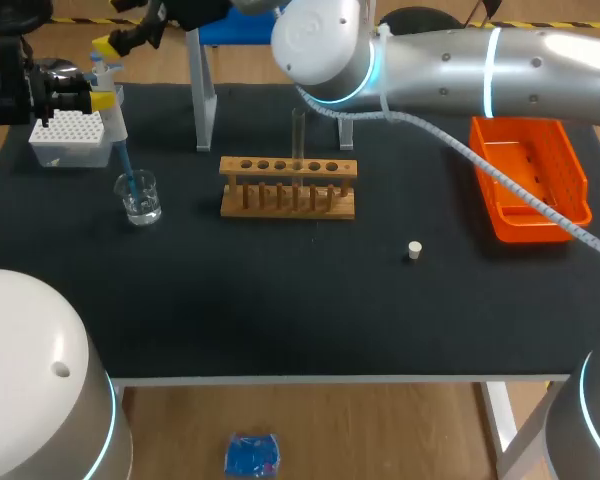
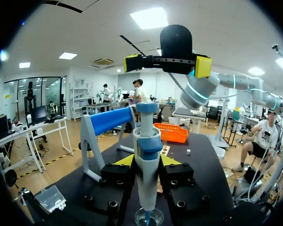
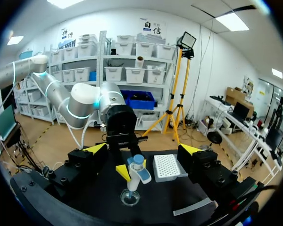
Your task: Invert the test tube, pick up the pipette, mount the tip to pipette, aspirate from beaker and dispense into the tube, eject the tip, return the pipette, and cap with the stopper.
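So the left gripper (image 2: 146, 161) is clamped on the pipette (image 2: 146, 141), both yellow fingers pressed against its body from either side. The pipette is close to upright, long axis pointing down, and its blue tip sits inside the beaker (image 1: 140, 197) at the left of the table, just nearer than the tip box (image 1: 68, 137). Looks like the aspirate step to me.

What matters for the next bit: the test tube (image 1: 298, 135) stands upright in the wooden rack (image 1: 288, 187), well off to the right of the beaker, mouth up. I'd guess the pipette has to lift straight out, travel right and come down along the tube's own axis.

The right gripper (image 3: 142, 149) hangs higher up, to the right of the left one, fingers spread wide, nothing in them. The left arm is the one on the job.
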Controlling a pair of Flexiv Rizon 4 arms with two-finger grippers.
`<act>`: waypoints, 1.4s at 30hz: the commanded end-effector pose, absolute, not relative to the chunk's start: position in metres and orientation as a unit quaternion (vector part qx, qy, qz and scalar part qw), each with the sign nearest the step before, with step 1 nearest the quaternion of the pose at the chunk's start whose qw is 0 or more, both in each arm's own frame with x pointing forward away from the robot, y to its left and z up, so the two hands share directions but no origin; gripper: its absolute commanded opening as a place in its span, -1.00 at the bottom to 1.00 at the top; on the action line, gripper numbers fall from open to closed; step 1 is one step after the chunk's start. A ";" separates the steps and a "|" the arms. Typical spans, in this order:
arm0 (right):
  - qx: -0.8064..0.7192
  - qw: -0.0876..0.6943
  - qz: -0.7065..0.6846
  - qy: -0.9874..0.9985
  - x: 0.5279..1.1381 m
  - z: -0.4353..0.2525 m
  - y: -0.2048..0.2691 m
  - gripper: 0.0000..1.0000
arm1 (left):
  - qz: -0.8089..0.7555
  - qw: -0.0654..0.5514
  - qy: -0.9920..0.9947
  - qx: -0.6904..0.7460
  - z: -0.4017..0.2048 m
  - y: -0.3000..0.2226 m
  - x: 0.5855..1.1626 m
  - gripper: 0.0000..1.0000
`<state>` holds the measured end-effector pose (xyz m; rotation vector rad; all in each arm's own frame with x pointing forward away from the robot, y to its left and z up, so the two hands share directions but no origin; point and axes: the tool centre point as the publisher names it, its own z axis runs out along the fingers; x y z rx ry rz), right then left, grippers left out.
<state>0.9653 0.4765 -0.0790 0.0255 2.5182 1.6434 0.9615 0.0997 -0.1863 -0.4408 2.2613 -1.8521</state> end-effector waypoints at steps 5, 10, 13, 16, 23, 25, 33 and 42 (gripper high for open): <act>-0.029 0.117 0.545 0.830 0.944 -0.051 0.369 1.00 | -0.623 0.092 0.763 -0.149 -0.185 0.100 0.961 -1.00; -0.034 0.147 0.537 0.830 0.938 -0.047 0.297 1.00 | -0.623 0.092 0.763 -0.149 -0.185 0.100 0.961 -1.00; -0.026 0.163 0.534 0.829 0.936 -0.047 0.256 1.00 | -0.623 0.092 0.763 -0.149 -0.185 0.100 0.961 -1.00; -0.011 0.175 0.533 0.828 0.930 -0.051 0.219 1.00 | -0.623 0.092 0.763 -0.149 -0.185 0.100 0.961 -1.00; 0.017 0.188 0.533 0.825 0.912 -0.072 0.148 1.00 | -0.623 0.092 0.763 -0.149 -0.185 0.100 0.961 -1.00; 0.028 0.191 0.534 0.823 0.907 -0.082 0.132 1.00 | -0.623 0.092 0.763 -0.149 -0.185 0.100 0.961 -1.00; 0.050 0.187 0.543 0.817 0.898 -0.133 0.084 1.00 | -0.623 0.092 0.763 -0.149 -0.185 0.100 0.961 -1.00; 0.029 0.176 0.556 0.812 0.905 -0.182 0.080 1.00 | -0.623 0.092 0.763 -0.149 -0.185 0.100 0.961 -1.00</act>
